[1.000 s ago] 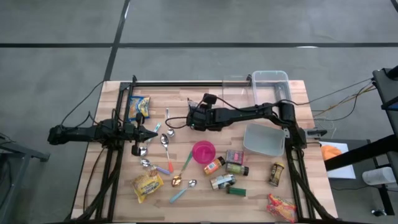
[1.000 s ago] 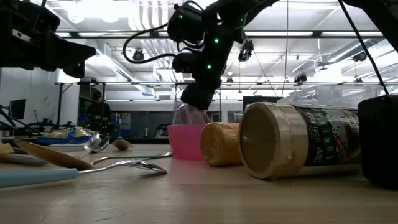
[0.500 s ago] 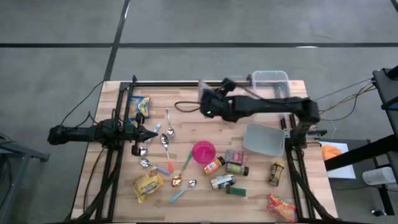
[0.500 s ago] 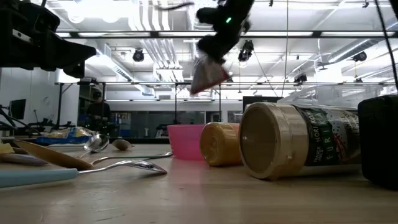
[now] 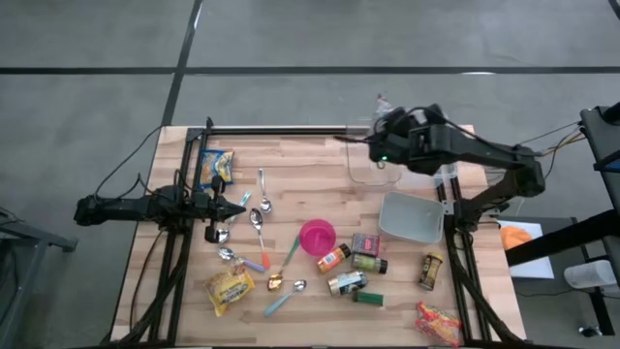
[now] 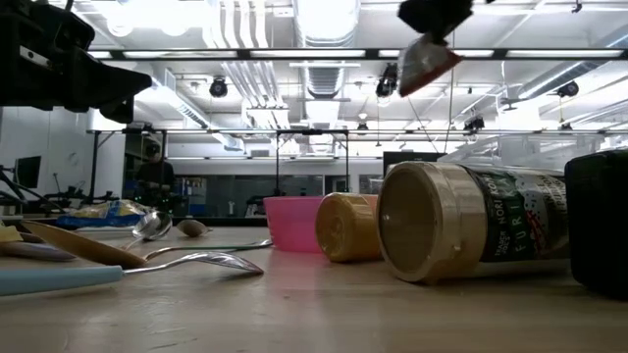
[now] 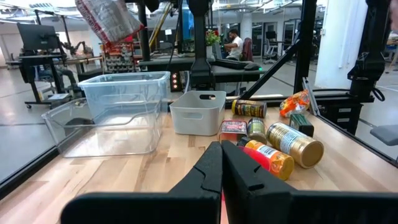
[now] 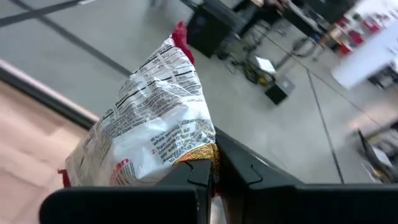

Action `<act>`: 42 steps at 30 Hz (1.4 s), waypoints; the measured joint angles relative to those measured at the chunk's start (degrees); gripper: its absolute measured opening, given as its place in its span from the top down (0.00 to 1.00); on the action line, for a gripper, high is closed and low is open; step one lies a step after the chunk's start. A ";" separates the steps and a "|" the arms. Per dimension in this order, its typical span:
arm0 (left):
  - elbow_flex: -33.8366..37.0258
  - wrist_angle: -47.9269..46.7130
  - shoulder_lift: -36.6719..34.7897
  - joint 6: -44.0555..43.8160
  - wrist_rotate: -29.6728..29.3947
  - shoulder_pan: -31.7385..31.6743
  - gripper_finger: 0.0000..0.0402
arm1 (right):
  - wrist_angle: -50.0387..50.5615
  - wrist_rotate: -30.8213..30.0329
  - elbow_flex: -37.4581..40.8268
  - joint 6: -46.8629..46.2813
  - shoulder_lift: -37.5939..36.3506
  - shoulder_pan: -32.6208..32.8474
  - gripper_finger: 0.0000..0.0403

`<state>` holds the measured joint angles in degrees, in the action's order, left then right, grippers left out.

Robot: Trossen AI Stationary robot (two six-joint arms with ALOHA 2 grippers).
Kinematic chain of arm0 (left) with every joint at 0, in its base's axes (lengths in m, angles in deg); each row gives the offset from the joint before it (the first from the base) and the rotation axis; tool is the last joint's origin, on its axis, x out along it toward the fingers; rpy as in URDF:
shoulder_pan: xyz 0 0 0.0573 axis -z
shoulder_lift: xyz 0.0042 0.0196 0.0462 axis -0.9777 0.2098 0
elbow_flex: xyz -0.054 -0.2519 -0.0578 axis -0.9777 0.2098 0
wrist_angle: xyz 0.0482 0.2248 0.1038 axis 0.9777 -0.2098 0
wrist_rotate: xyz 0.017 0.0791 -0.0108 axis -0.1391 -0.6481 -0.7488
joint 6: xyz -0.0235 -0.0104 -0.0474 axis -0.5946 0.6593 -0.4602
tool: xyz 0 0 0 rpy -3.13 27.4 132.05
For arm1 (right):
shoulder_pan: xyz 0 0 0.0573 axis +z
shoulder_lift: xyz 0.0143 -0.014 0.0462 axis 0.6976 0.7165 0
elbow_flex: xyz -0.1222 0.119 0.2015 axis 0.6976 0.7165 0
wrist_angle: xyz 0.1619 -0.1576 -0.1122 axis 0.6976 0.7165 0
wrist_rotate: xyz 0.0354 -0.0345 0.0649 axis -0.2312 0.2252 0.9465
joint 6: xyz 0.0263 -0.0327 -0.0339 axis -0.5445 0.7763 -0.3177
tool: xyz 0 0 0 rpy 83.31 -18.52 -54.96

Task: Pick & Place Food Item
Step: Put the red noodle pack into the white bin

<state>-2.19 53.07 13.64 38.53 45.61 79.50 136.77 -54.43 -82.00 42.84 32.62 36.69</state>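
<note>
Treat the snack packet as light, soft and crinkly; you hold it pinched at one edge in the clenched right gripper, high over the clear bins at the far edge of the wooden table. The left gripper waits clenched and empty. Behind is an open workshop

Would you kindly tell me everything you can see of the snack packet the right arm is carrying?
The snack packet is a crinkled, glossy foil-like bag, silver-white with fine printed text and red edges. The right hand is shut on one edge, so it hangs tilted in the air, touching nothing else. In the left wrist view it is held above the clear plastic bin at the table's far right.
</note>
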 joint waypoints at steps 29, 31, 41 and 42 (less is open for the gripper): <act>0.01 -0.02 -0.02 0.00 0.02 -0.02 1.00 | 1.97 10.46 24.32 -16.55 -2.51 -24.93 0.97; 0.01 -0.02 -0.02 0.00 0.02 -0.01 1.00 | -0.13 10.69 26.51 -16.52 -2.51 -25.53 0.97; 0.01 -0.01 -0.02 0.02 0.01 -0.02 1.00 | -3.94 12.55 31.26 -16.56 -2.50 -26.77 0.97; 0.00 0.00 -0.02 0.02 0.00 0.00 1.00 | -4.16 12.59 31.34 -16.55 -2.51 -26.75 0.97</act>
<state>-2.19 53.06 13.62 38.55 45.61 79.50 132.61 -41.84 -50.66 26.29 30.11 9.95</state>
